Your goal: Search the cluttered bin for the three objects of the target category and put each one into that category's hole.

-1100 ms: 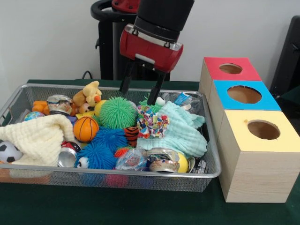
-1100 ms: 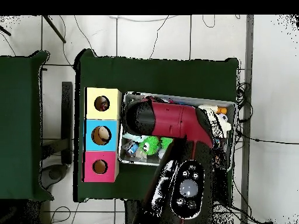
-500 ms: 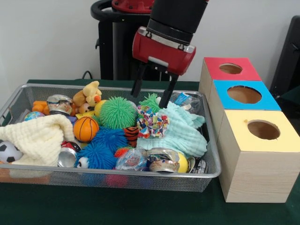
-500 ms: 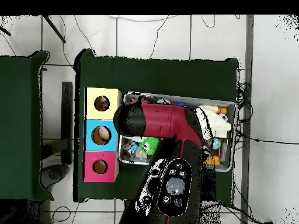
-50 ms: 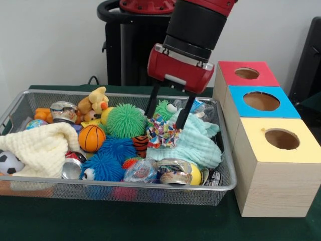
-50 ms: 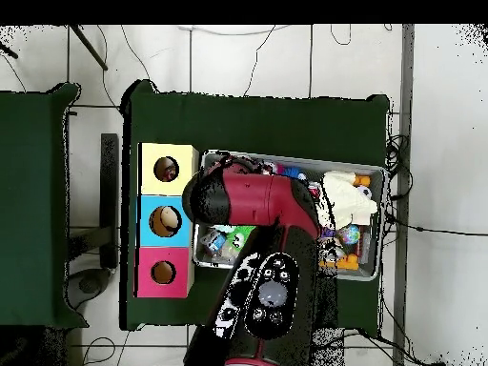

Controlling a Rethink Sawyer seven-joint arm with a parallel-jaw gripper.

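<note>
While jaws hang spread and empty, colourful crinkled toy just beneath, mesh bin

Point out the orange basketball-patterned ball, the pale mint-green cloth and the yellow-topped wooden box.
orange basketball-patterned ball (image 5: 92,138): front view, centre of its visible face.
pale mint-green cloth (image 5: 195,145): front view, middle of the folded fabric.
yellow-topped wooden box (image 5: 273,181): front view, its front wooden wall.

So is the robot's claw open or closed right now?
Open. The gripper has its two black fingers spread apart over the bin, holding nothing.
</note>
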